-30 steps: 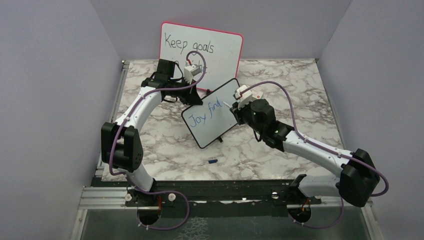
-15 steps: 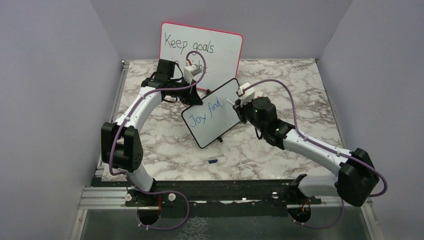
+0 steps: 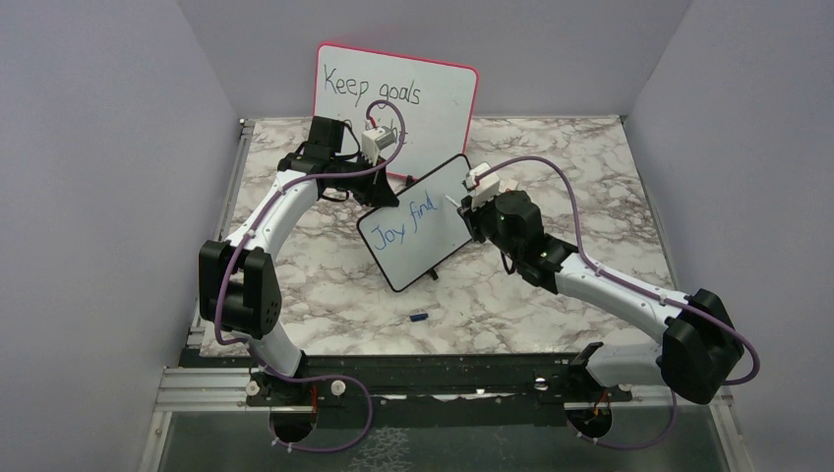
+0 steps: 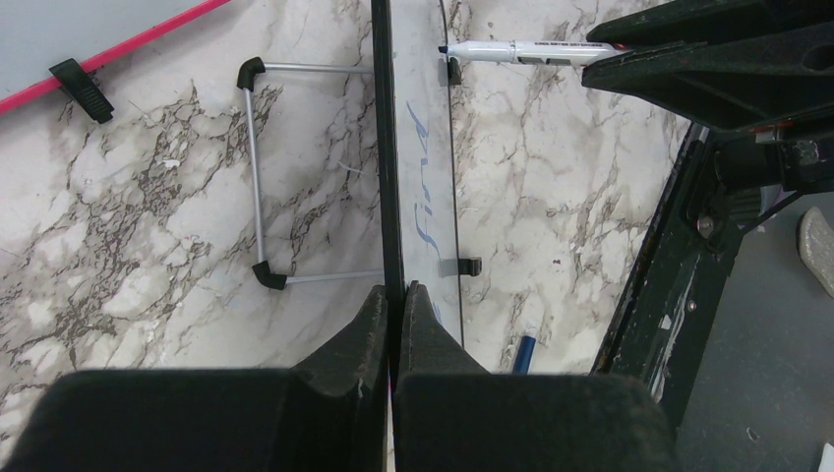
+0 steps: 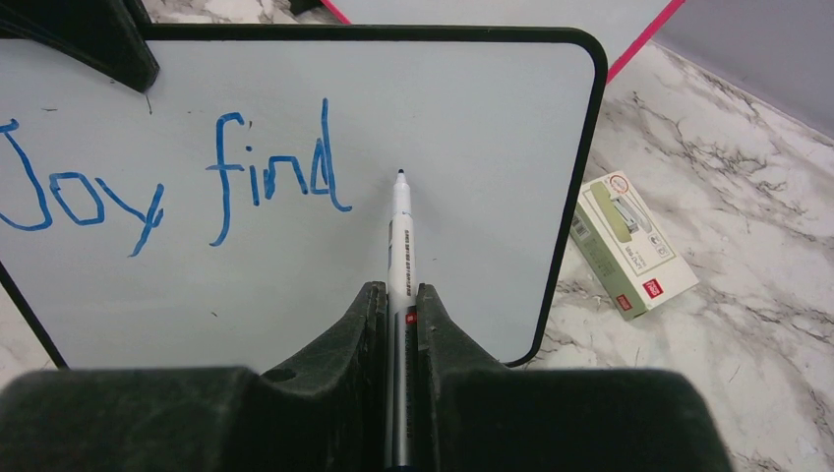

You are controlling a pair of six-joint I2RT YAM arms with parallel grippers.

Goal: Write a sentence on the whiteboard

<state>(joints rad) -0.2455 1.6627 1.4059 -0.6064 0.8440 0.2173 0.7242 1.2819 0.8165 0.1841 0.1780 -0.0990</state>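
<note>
Small black-framed rectangular whiteboard [image 3: 418, 223] stood tilted on a wire stand mid-way across the marbled worktop [image 3: 325, 285], just in front of the larger pink-framed whiteboard [image 3: 393, 93] at the back. The left gripper [image 4: 393, 300] was clamped on one edge of the small board, its fingers pinching the frame from both sides. The right gripper [image 5: 398, 305] was closed around a white-barrelled marker [image 5: 400, 236], with the tip a little off the board face just right of the "d". The tip was not touching. The blue handwritten sentence [image 5: 177, 187] read "Joy find", slanted, across the board's left and middle. A small white-and-green box [image 5: 629, 246] lay on the worktop near the board's right edge. A small blue piece [image 3: 417, 317] lay nearer the arm bases, apart from the board.
</note>
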